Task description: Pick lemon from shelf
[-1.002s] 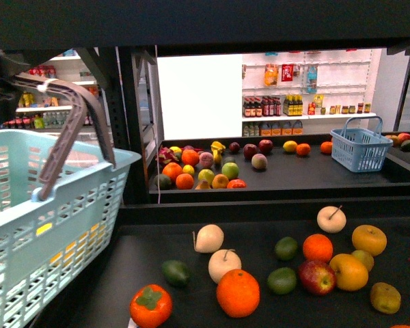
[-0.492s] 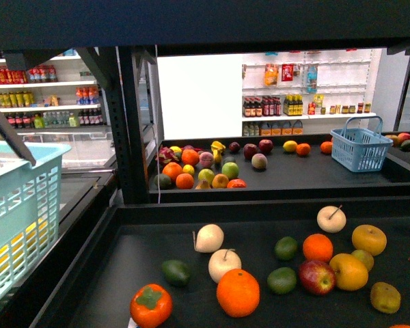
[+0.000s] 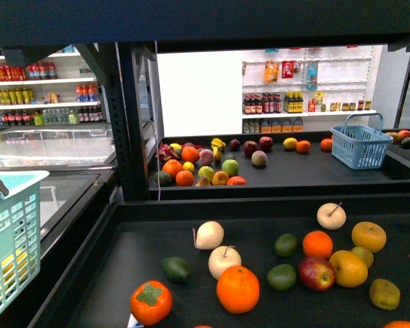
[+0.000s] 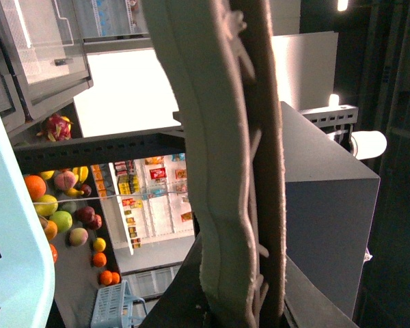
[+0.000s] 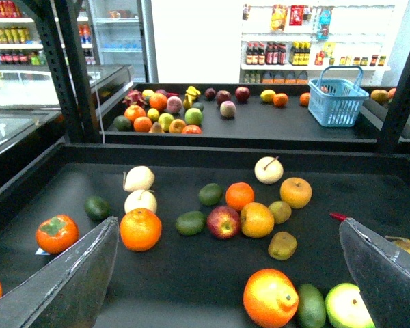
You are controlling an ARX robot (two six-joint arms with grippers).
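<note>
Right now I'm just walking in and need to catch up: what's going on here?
A two-armed robot faces a shelf strewn with fruit. Its right gripper hangs open and empty over the near tray. A teal basket sits at its left; what looks like its handle fills the left wrist view. No fruit is picked yet.

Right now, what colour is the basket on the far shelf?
Light blue basket, clearest in the front view.

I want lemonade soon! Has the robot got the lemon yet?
Not yet. Nothing looks done: the right pincer is open and empty over the shelf's near tray. In hand: maybe only the pale basket. Its handle fills the left wrist view, hiding any grip. Left to do: reach the lemon, probably that small yellow fruit on the far tray, grip it, lift it off.
</note>
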